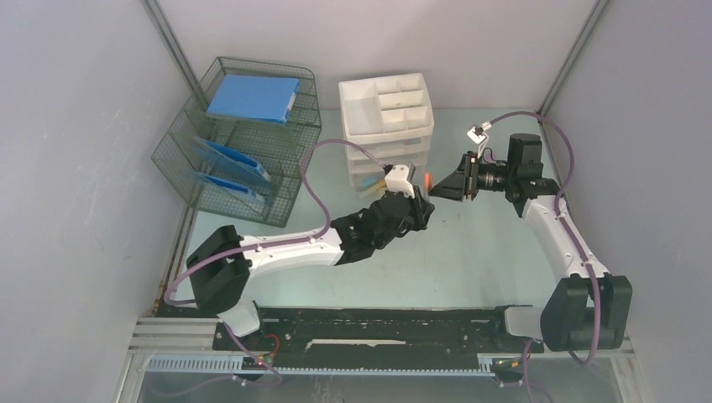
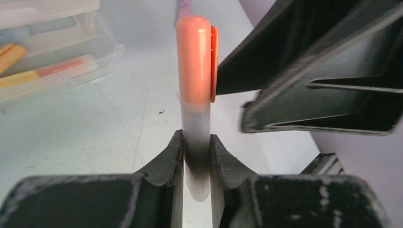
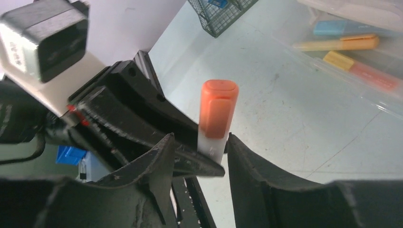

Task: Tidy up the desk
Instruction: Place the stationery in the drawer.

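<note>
Over desk (image 1: 470, 252), left claw (image 2: 196, 147) pinches marker (image 2: 196, 71) inside spread right claw (image 3: 202, 142).

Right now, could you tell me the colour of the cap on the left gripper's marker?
The marker's cap is orange; the left wrist view shows it best.

Wire rack (image 1: 243, 143) far left on desk (image 1: 470, 252), drawer unit (image 1: 388, 126) beside it, marker (image 1: 428, 179) before it
</note>
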Controlling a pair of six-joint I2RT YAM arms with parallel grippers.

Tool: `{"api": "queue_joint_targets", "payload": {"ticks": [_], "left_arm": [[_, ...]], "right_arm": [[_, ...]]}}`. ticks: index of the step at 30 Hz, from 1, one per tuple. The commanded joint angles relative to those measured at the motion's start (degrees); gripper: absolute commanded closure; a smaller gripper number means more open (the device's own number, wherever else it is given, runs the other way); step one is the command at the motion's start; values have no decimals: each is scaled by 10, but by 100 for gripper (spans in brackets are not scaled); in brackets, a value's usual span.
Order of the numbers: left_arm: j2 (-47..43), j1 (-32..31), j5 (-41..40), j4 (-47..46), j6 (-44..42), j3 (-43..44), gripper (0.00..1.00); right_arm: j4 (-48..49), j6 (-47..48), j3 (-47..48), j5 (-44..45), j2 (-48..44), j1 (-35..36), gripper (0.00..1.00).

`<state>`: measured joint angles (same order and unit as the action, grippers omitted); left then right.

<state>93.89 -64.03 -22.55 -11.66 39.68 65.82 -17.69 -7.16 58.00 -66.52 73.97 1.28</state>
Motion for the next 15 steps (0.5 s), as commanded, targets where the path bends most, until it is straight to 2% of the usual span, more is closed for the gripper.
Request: {"api": "queue_joint_targets", "payload": {"ticks": [1,5,10,15], "left_arm": [[-52,4,-10,-20,-81,-33,100],[-83,7,20,-21,-147,-70,100],[-127,26,45,-4,-210,-104,100],[-144,61,68,60,-260,-101,100]], "right_arm": [[-15,48,0,-39,-27,2,46],[-33,83,0,-49,-37,2,39],[-49,119,-1,-56,-49,-2,39],[-54,125,0,-61,-48,-8,38]]}}
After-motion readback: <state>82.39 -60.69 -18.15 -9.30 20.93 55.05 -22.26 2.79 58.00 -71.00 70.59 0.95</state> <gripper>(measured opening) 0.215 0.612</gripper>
